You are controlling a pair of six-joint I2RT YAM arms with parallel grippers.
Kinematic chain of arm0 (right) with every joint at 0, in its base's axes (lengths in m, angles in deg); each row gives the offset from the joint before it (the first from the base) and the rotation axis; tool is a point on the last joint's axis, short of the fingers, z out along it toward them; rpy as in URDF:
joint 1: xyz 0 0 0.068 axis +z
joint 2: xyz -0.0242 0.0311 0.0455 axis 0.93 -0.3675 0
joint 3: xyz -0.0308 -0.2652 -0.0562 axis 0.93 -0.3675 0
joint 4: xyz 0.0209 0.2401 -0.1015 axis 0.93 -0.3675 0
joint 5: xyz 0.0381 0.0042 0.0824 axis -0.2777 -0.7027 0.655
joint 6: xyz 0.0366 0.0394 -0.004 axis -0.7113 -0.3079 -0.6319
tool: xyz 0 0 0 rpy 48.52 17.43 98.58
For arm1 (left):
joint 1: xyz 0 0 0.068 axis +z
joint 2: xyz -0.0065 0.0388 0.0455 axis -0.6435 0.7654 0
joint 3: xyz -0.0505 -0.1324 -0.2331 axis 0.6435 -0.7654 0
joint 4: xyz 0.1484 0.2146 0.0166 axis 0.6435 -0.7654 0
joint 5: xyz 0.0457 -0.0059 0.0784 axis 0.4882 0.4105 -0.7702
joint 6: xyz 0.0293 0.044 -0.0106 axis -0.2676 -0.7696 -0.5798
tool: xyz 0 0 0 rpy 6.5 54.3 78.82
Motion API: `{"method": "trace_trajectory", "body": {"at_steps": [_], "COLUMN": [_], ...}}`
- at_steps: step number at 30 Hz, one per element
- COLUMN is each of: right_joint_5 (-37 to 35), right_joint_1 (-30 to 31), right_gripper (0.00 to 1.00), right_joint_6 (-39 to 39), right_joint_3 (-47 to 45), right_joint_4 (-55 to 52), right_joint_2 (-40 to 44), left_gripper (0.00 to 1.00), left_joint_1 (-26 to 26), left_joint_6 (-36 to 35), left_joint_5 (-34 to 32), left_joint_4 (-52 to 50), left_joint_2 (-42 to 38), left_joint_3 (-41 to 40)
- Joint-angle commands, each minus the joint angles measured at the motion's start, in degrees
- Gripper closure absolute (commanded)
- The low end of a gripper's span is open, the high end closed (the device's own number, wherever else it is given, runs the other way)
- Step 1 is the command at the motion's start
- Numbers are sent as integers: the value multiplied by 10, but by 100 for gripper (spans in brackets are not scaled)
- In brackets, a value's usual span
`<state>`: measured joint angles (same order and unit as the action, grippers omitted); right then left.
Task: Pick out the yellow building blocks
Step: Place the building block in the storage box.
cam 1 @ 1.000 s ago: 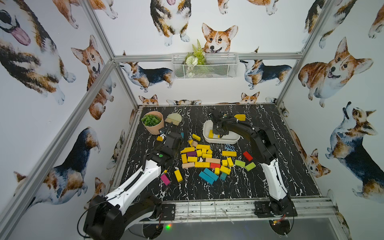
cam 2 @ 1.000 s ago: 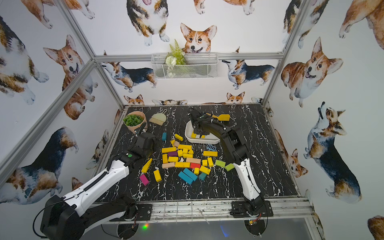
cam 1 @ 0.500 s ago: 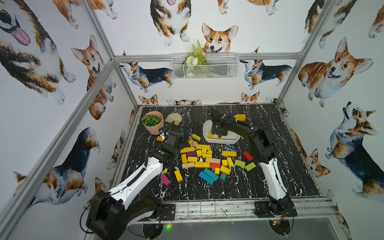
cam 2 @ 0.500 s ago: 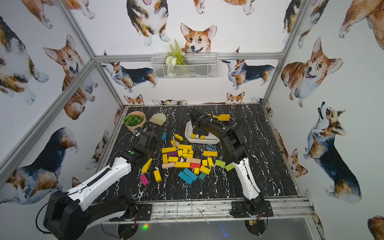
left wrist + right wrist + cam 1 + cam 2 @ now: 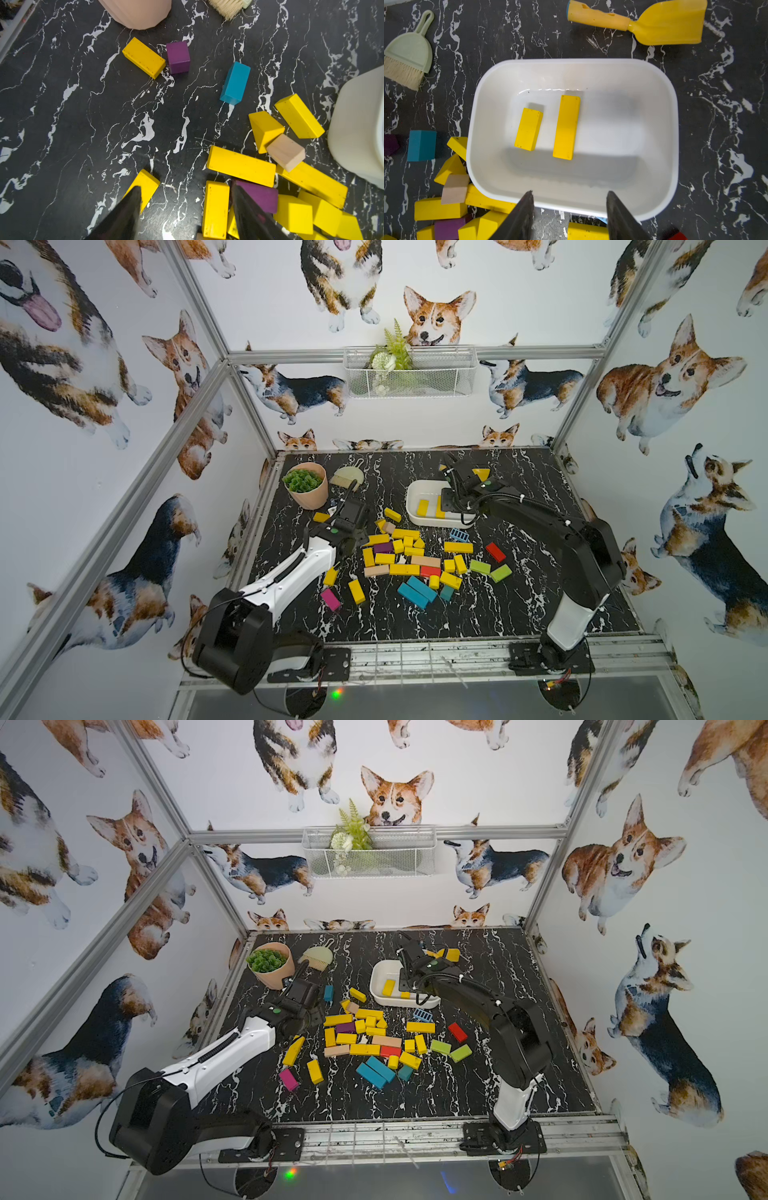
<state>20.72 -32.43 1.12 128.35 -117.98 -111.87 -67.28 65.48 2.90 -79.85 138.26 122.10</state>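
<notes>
Between the fingers of my left gripper (image 5: pixel 186 188), bare black tabletop (image 5: pixel 83 124) is showing: the jaws are standing wide apart and are gripping nothing. I am hovering at the open edge of the pile of yellow building blocks (image 5: pixel 405 549).

Just inside the pile-side finger a short yellow bar (image 5: pixel 216 209) is lying flat. Its long axis is running the way the fingers point, so its narrow width is facing the closing line. I am judging this the likeliest pick; a small sideways shift would centre it.

A purple block (image 5: pixel 257 197) is lying just outside that same finger. The finger is covering the gap, so I cannot tell whether it is touching the bar, and I am flagging it as the snag risk. Under the other finger a second yellow block (image 5: pixel 146 185) is lying aslant, partly hidden. Ahead, a long yellow bar (image 5: pixel 241 166) is lying crosswise to the fingers.

On the right side, my right gripper (image 5: pixel 570 192) is hanging over the near rim of the white tray (image 5: pixel 571 60), jaws parted and empty. Ahead of them two yellow bars (image 5: pixel 566 126) are resting on the tray floor, side by side but apart, long axes pointing away from me. Outside the tray, another yellow block (image 5: pixel 588 232) is lying between the fingers, nearer my wrist.

I am judging the left arm nearer the pile's open edge, and the right arm nearer the blocks crowding the tray.
</notes>
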Motion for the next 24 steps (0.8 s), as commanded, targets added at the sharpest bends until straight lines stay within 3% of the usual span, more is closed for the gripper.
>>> {"method": "trace_trajectory", "body": {"at_steps": [1,8,12,15,24], "right_joint_5": [9,16,12,9,6], "right_joint_1": [0,0,0,1,1], "right_gripper": [42,42,42,41,41], "right_joint_6": [22,20,26,29,38], "right_joint_3": [-49,-69,-69,-66,-69], "right_joint_4": [56,74,73,58,37], "right_joint_2": [27,17,22,31,68], "left_gripper": [28,21,8,7,4], "left_joint_1": [1,28,78,128,133], "left_joint_6": [-16,-14,-45,-56,-79], "left_joint_5": [11,1,53,119,170], "left_joint_4": [-74,-71,-46,-37,-27], "left_joint_2": [19,10,24,40,92], "left_joint_3": [2,-53,-56,-46,-50]}}
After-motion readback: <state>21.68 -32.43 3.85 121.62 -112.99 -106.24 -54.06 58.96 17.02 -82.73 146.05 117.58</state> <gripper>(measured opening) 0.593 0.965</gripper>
